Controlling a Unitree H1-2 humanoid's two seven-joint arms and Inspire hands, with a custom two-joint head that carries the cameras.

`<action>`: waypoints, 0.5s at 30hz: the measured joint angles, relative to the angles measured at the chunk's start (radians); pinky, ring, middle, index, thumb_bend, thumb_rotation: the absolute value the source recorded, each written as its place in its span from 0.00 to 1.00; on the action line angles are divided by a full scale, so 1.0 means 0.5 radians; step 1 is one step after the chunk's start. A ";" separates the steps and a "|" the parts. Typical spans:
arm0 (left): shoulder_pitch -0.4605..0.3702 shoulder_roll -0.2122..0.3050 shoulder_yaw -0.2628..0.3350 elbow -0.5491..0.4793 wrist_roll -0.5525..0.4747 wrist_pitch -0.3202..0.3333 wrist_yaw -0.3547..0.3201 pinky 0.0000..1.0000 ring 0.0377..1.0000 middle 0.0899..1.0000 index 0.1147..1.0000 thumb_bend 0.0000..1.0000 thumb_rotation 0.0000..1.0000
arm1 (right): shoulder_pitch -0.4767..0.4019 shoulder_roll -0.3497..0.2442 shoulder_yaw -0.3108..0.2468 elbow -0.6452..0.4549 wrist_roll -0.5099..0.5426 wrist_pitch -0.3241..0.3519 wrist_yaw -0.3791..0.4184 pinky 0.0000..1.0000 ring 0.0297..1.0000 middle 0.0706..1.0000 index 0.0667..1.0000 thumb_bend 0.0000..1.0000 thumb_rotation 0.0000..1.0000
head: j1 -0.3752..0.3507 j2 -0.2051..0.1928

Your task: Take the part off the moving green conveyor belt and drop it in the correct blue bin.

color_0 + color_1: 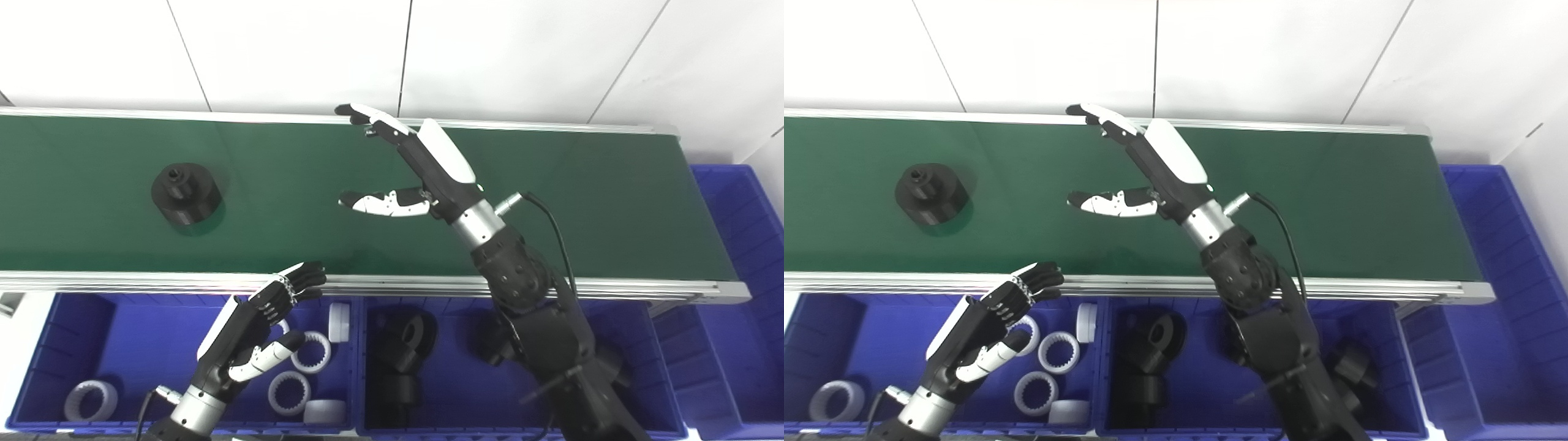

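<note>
Right robot hand [422, 174] wide open, empty | above belt [612, 202]

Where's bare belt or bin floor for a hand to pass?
Free: the green belt from the right hand to its right end, and the strip between that hand and the black part. Crowded: the left bin, holding white rings under the left hand; the middle bin, holding black parts.

Two head cameras, side by side, look steeply down from close; both share the conveyor belt [551, 202], bins toward 6 o'clock.
</note>
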 measured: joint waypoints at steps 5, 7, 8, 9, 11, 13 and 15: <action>0.001 0.000 -0.002 -0.001 0.000 0.000 0.003 0.80 0.85 0.85 0.82 0.48 0.61 | -0.123 0.054 0.105 0.201 -0.180 -0.001 -0.054 0.72 0.83 0.88 0.88 0.86 0.21 | 0.006 0.000; 0.001 0.000 -0.004 -0.001 0.001 0.000 0.004 0.80 0.84 0.85 0.82 0.48 0.61 | -0.173 0.085 0.144 0.284 -0.241 -0.005 -0.096 0.73 0.83 0.87 0.87 0.88 0.21 | 0.015 -0.003; 0.002 -0.001 -0.004 -0.001 0.003 0.000 0.005 0.80 0.84 0.85 0.82 0.48 0.60 | -0.196 0.100 0.166 0.335 -0.282 -0.014 -0.129 0.74 0.83 0.86 0.87 0.88 0.21 | 0.015 -0.003; 0.003 0.000 -0.003 -0.002 0.003 0.000 0.005 0.80 0.84 0.85 0.82 0.48 0.60 | -0.211 0.110 0.178 0.368 -0.309 -0.024 -0.154 0.74 0.84 0.86 0.86 0.89 0.21 | 0.015 -0.003; 0.009 0.000 -0.003 -0.003 0.003 0.000 0.005 0.80 0.84 0.85 0.82 0.49 0.60 | -0.241 0.132 0.214 0.443 -0.387 -0.035 -0.222 0.75 0.84 0.86 0.86 0.89 0.23 | 0.018 0.000; 0.017 0.000 -0.004 -0.006 0.004 0.000 0.006 0.80 0.84 0.85 0.82 0.49 0.59 | -0.273 0.155 0.252 0.526 -0.466 -0.037 -0.293 0.74 0.84 0.86 0.86 0.90 0.23 | 0.021 0.003; 0.022 0.001 -0.004 -0.007 0.004 0.000 0.006 0.80 0.84 0.85 0.82 0.49 0.59 | -0.312 0.182 0.278 0.631 -0.531 -0.038 -0.360 0.73 0.84 0.86 0.86 0.90 0.22 | 0.022 0.003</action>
